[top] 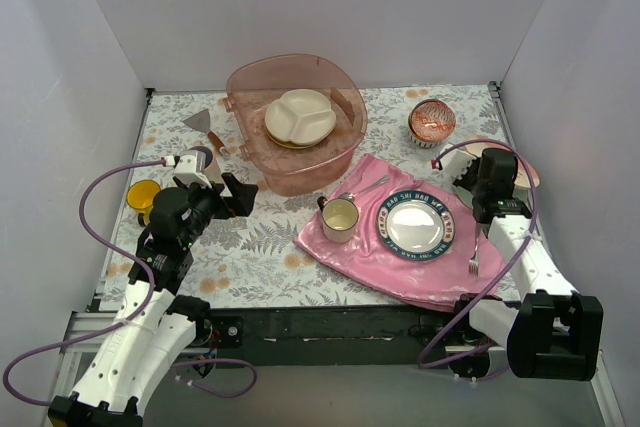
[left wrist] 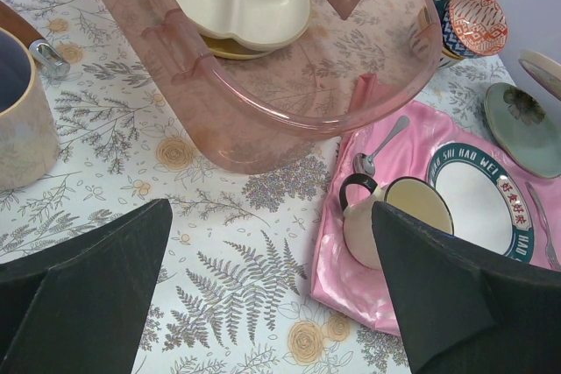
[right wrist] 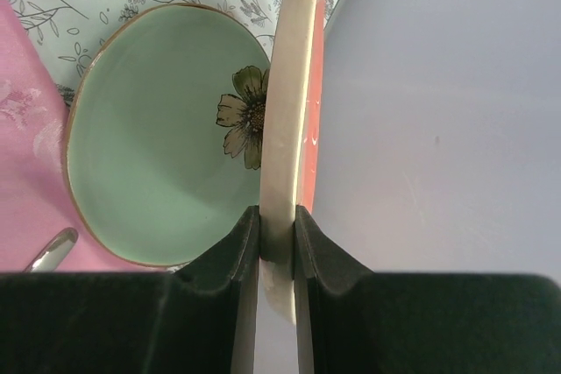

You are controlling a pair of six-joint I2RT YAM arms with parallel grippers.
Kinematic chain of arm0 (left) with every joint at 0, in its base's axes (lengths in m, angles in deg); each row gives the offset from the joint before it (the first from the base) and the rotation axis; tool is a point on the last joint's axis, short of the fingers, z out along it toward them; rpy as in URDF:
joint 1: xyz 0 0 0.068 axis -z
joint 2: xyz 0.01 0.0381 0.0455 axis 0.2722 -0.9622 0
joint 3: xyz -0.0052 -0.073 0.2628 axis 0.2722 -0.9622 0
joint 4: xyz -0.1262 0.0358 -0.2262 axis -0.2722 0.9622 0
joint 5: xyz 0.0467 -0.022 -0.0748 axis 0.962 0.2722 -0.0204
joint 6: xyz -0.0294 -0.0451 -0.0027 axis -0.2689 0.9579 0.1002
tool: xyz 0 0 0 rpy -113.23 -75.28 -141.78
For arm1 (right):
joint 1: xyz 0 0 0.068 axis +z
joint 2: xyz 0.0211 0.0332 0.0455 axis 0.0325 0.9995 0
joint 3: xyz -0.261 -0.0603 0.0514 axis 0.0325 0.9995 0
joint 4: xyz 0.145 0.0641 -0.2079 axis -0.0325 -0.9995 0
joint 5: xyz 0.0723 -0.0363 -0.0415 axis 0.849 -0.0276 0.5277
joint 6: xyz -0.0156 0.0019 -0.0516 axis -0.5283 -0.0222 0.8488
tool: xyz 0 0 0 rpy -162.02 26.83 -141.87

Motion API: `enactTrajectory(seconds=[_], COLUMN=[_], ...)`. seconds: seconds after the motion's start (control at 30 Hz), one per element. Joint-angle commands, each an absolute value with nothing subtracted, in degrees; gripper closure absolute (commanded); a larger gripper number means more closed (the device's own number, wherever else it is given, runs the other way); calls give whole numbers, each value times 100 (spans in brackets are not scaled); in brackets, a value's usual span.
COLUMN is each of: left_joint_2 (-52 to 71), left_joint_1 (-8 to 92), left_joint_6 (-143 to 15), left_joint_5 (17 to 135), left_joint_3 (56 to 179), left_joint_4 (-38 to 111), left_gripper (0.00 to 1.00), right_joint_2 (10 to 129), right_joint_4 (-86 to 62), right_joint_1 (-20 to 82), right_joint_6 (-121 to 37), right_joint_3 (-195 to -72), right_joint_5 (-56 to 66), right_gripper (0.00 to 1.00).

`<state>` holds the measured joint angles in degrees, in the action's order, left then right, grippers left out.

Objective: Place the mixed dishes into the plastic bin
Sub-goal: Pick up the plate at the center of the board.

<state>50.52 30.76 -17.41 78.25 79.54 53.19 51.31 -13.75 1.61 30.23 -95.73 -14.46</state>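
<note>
Hold state: right claw (right wrist: pixel 277 216) clamped on peach plate (right wrist: pixel 294 85) rim at 3 o'clock; left claw (left wrist: pixel 272 216) apart.
Risk: the thin edge grip may let it pivot or slip onto the mint plate (right wrist: pixel 149 155) before reaching the bin (top: pixel 300 175) at 12 o'clock.

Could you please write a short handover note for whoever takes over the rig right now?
Left pincer: open and empty, hovering over the table near the plastic bin.
Right pincer: shut on the rim of the peach plate, next to the mint-green plate.
Done: the cream divided plate lies in the bin.
Left: the peach plate, mint-green plate, red-patterned bowl, yellow mug and pale mug with purple inside are all outside the bin.
</note>
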Motion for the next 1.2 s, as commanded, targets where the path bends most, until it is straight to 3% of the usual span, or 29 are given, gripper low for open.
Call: enactTrajectory(seconds=[0.0, 0.3, 0.73, 0.97, 1.17], left_joint_2=[5041, 4945, 4058, 3750, 3276], left_joint_1=[3047, 3039, 3056, 3451, 4409], left_joint_6=[-1795, -1348, 2413, 3846, 4690], left_joint_5=[7783, 7231, 4595, 5065, 5927], left_joint_3=[7918, 7927, 7374, 7364, 7636], left_joint_4=[5231, 5170, 3141, 2656, 2665], left_gripper=[2, 2, 2, 2, 2], right_joint_2=[4705, 4221, 3448, 3167, 3166], right_joint_4=[-1102, -1999, -3466, -4038, -4425], right_joint_1=[169, 177, 177, 353, 520], right_joint_6=[3142, 3089, 3072, 3142, 3203], right_joint_3=[-10154, -10365, -10884, -11112, -11376], right_joint_5=[-1307, -763, 573, 1233, 1839], right_gripper=[99, 99, 99, 99, 99])
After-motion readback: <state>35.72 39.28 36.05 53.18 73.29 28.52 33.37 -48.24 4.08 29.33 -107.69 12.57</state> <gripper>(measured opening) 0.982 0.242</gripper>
